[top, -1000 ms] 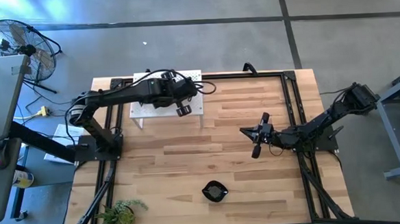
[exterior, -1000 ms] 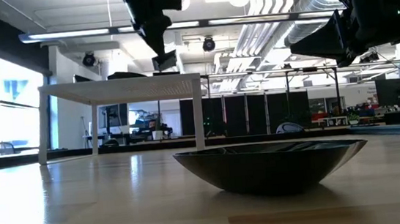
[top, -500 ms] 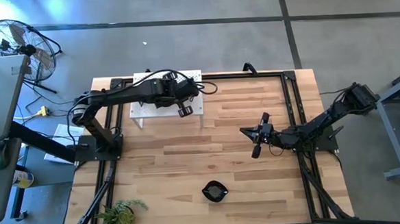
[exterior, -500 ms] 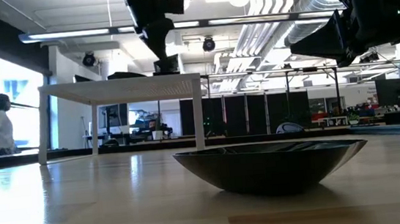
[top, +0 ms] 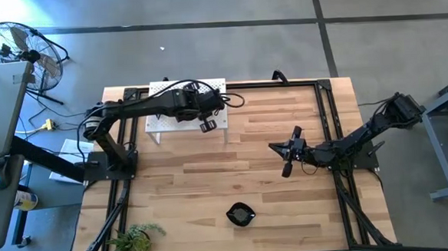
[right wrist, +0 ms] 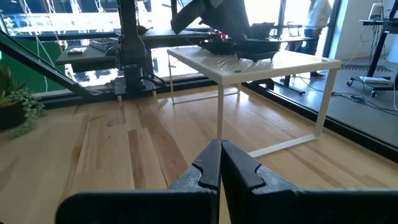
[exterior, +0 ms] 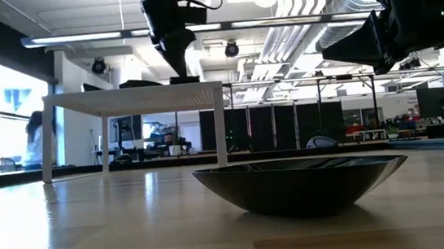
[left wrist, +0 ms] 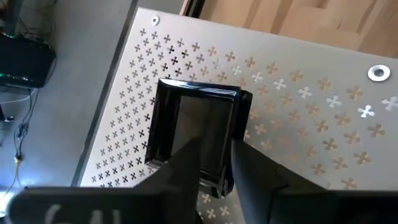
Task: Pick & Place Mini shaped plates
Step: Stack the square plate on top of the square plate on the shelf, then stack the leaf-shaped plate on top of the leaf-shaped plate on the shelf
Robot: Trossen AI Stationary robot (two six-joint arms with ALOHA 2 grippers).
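Observation:
A square black mini plate [left wrist: 199,106] lies on the white perforated board [left wrist: 298,106] at the table's far left. My left gripper [left wrist: 216,146] slants down over the plate's near rim, open, with the plate's floor showing between its fingers. In the high view this gripper [top: 207,125] is over the board's [top: 170,127] right part, about midway front to back. More black plates [right wrist: 242,43] lie on the board. A wavy black plate [top: 240,214] rests on the wooden table near its front edge. My right gripper [top: 287,159] hangs shut at the table's right middle, pointing level toward the left. My left gripper stands with its two fingers [left wrist: 186,168] on either side of the middle of the square plate's near rim [left wrist: 211,186], coming slanting down from the near side. The plate lies flat on the board. Whether the fingers touch the rim, I cannot tell.
The board [exterior: 133,94] stands on thin white legs above the tabletop. A potted plant [top: 134,239] sits at the near left corner. Black frame rails [top: 327,120] run along the table's sides. Bare wood lies between the board and the wavy plate [exterior: 301,184].
My left gripper has sunk toward the board with the square plate. The plate hung a little above the board's top a second ago and now sits on it. A person moves in the room beyond the table.

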